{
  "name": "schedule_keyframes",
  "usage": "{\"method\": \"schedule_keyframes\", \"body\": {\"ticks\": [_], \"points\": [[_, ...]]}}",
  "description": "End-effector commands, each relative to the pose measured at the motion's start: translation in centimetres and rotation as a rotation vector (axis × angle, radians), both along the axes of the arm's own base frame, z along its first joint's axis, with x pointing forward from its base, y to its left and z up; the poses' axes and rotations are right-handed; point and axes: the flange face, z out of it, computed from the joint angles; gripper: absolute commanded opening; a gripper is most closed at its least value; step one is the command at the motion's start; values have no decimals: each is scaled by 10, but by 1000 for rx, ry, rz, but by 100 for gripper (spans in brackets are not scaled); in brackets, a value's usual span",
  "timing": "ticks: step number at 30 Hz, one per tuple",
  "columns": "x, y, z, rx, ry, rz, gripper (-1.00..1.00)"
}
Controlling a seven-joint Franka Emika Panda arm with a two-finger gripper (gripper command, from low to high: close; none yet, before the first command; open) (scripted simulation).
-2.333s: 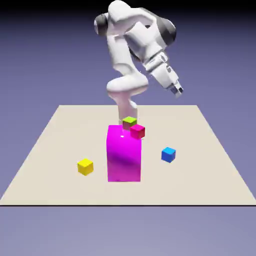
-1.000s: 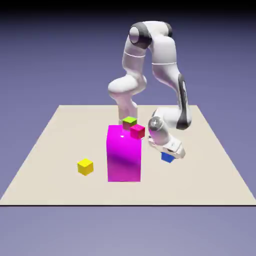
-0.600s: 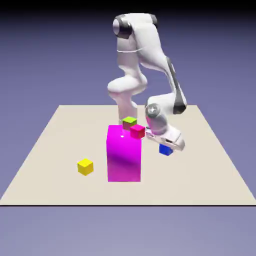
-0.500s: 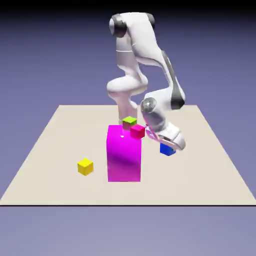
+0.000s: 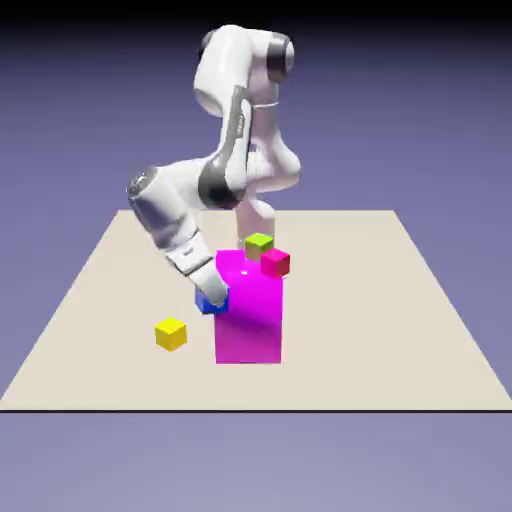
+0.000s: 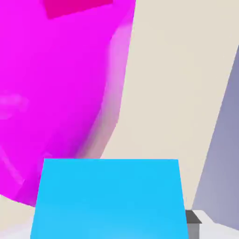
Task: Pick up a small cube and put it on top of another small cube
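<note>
nearest us on the worktop sits the yellow cube, apart from the rest. just behind it we see the gripper grasping the small blue cube (held off the worktop), close against the left face of the tall magenta block in the exterior view. in the hand view the blue cube fills the bottom. farther back we see a red cube and a green cube.

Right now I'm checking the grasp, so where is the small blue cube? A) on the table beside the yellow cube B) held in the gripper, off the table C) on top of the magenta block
B: the small blue cube sits in the gripper above the table, beside the magenta block.
</note>
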Motion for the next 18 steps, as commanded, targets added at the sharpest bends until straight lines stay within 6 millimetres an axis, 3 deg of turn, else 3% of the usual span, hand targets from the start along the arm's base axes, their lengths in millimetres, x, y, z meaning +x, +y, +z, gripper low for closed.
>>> {"method": "schedule_keyframes", "body": {"ticks": [1, 2, 3, 8, 11, 14, 15, 16, 17, 18], "points": [[-12, -25, -5, -9, 18, 3, -100], [-27, -51, -10, -19, 39, 4, -100], [-38, -64, -17, -10, 53, 11, -100], [-81, -82, -55, 90, 82, 60, -100], [-86, -77, -63, 131, 68, 64, -100], [-97, -55, -121, 131, 68, 65, -100], [-98, -53, -125, 131, 68, 64, -100], [-98, -53, -125, 131, 68, 64, 100], [-98, -53, -125, 131, 68, 64, 100], [-93, -60, -105, 132, 66, 66, 100]]}}
